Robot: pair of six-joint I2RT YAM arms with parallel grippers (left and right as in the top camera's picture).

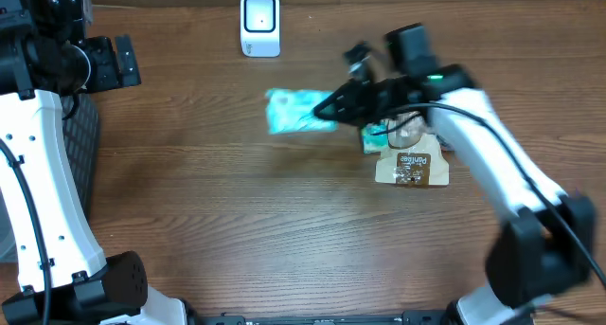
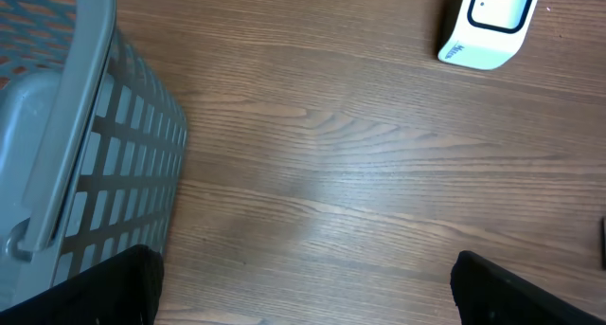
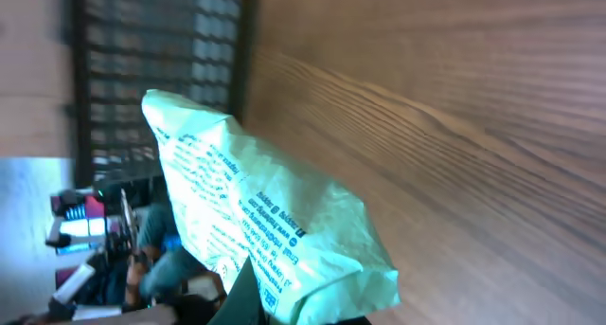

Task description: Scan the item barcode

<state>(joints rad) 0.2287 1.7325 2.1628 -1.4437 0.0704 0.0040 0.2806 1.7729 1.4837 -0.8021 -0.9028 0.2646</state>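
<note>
Near the middle of the table, my right gripper is clamped shut on the teal packet, whose length runs left from my fingers; the scanner stands beyond it at the far edge, bare wood between. My left gripper hangs wide open, empty, by the left edge.

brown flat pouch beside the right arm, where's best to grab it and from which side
Probably its lower edge, the one nearest the robot's base, coming from above and pinching at a shallow angle. The brown flat pouch lies flat on the wooden table, so there is no height to clamp, and its far edge is crowded by a teal-and-clear packet and the right arm.
</note>
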